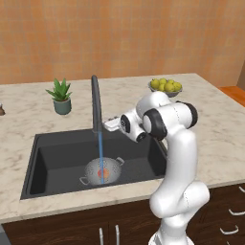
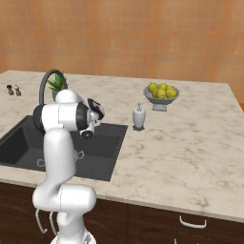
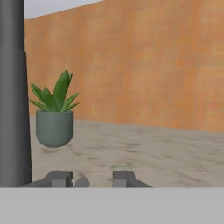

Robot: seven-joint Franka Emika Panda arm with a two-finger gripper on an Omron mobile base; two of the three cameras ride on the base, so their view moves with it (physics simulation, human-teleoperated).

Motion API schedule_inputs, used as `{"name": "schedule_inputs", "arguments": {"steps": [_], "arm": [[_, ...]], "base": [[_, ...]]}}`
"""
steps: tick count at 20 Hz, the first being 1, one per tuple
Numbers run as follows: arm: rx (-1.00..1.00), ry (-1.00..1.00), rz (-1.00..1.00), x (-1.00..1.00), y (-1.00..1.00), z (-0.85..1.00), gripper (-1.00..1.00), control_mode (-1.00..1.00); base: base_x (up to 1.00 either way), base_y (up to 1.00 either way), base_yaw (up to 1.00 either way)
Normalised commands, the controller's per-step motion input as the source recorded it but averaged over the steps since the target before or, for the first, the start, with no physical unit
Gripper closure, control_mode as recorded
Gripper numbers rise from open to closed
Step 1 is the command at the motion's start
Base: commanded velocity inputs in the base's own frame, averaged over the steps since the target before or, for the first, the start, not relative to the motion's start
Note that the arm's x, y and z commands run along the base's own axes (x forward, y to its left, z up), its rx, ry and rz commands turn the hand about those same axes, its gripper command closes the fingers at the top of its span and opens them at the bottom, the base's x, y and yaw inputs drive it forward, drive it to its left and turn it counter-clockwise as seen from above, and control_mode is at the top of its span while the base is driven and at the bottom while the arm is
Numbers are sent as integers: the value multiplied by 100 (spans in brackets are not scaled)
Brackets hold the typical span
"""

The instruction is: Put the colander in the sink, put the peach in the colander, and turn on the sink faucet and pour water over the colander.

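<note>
Running water: blue stream from the tall dark grey gooseneck faucet [image 1: 96, 103] onto the small silver perforated colander [image 1: 102, 171]
Fruit: round orange-pink peach [image 1: 101, 172] inside colander
Two-finger gripper [image 3: 89, 178]: jaws parted, empty, beside faucet

Colander [image 1: 103, 171]: shiny perforated metal. Sink [image 1: 52, 158] basin matt dark grey; faucet [image 1: 96, 103] smooth, dull dark metal. Surface [image 1: 220, 134] polished veined marble; plant pot [image 3: 54, 127] matt grey-green ceramic.

glossy white arm [image 1: 179, 158] of rounded, bulbous segments, with dark grey-black rings and caps at the joints; the gripper [image 3: 91, 179] has two small dark grey finger tips.
</note>
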Motion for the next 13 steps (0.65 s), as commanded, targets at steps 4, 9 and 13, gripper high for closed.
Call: {"name": "schedule_inputs", "arguments": {"steps": [4,9,13], "arm": [[0,10,-9,-10,-63,2,100,-100],[2,14,-7,-20,-33,24,100,-100],[0,7,-3,-8,-9,12,100,-100]], "base": [[0,0,0],[0,0,0],[0,0,0]]}}
